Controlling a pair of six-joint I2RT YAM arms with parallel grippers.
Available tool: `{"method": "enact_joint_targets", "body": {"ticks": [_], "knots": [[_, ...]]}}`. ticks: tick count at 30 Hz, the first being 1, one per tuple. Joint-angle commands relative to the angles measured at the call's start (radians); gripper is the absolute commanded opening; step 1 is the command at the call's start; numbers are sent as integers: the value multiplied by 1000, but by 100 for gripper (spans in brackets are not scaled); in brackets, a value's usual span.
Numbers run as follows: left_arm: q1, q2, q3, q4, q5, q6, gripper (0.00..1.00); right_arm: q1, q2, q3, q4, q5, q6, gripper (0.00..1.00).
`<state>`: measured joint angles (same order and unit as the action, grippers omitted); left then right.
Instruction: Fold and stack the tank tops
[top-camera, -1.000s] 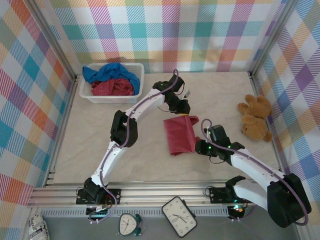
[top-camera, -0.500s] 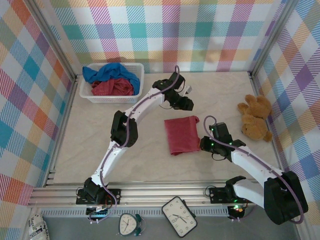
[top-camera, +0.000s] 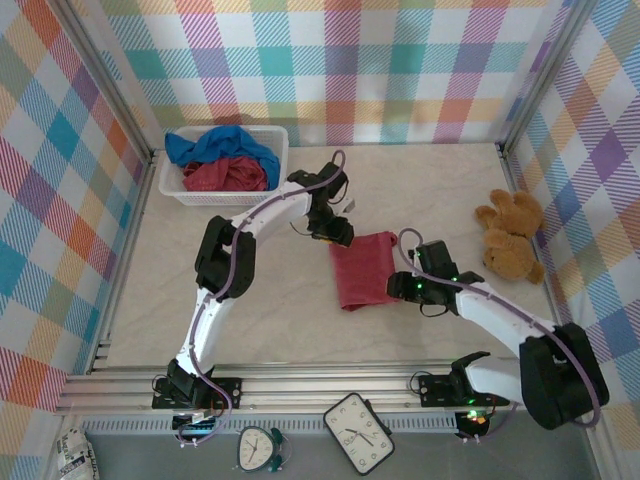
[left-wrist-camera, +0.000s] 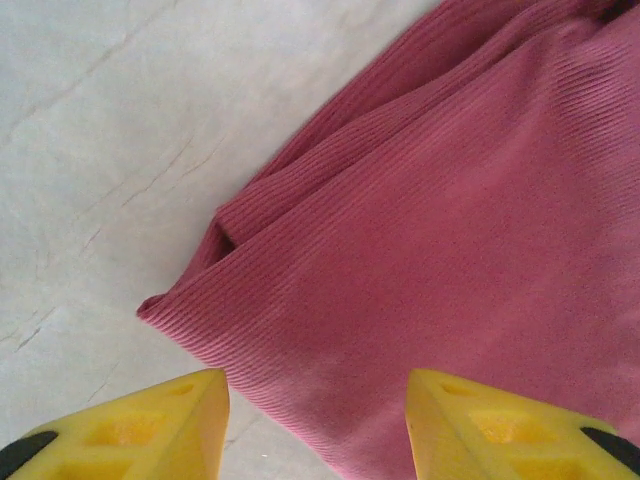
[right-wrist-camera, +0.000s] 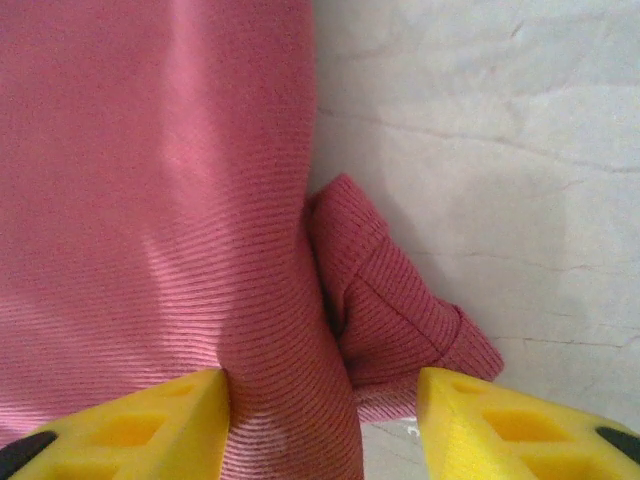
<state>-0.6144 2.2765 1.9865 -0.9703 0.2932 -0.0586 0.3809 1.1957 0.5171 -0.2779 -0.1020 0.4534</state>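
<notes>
- The folded dark red tank top (top-camera: 362, 268) lies flat on the table (top-camera: 180, 290), about midway between the left and right edges, as a rough rectangle with its long side running from far to near.
- In my left wrist view, its ribbed cloth (left-wrist-camera: 450, 250) shows a layered corner with a fold line running along the edge.
- In my right wrist view, the cloth (right-wrist-camera: 150, 200) lies smooth on the left, and a small tucked flap sticks out from under its right edge onto the bare table.
- My left gripper (top-camera: 338, 232) hangs over the top's far-left corner. Its yellow fingers (left-wrist-camera: 130, 420) stand apart, and nothing is pinched between them.
- My right gripper (top-camera: 402, 285) sits at the top's right edge, toward its near end. The jaws are parted above the cloth and the flap, and they grip nothing.
- The basket (top-camera: 222, 198) stands in the table's far-left corner. It holds the blue tank top (top-camera: 215, 145), draped over its far rim, and a second dark red tank top (top-camera: 225, 176), bunched in front of the blue one.
- The teddy bear (top-camera: 510, 240) lies by the table's right edge, well apart from the folded top.
</notes>
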Motion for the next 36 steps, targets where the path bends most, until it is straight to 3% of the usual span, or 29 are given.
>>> {"method": "enact_joint_targets", "body": {"ticks": [1,10,20,27,31,36], "knots": [[16,6,-44,18,-6,19,50,6,67,47,12,15,-38,49],[31,11,-113,22,26,4,47,-4,242,167,7,100,-109,30],[35,-108,-326,102,46,-67,45,-38,475,420,-38,17,-208,34],[32,-213,-467,188,69,-198,46,-79,672,637,-60,-68,-277,35],[28,-273,-484,180,11,-245,48,-90,681,692,-84,-77,-302,37],[29,-293,-417,134,-80,-234,51,-98,592,667,-117,-49,-348,47]]}}
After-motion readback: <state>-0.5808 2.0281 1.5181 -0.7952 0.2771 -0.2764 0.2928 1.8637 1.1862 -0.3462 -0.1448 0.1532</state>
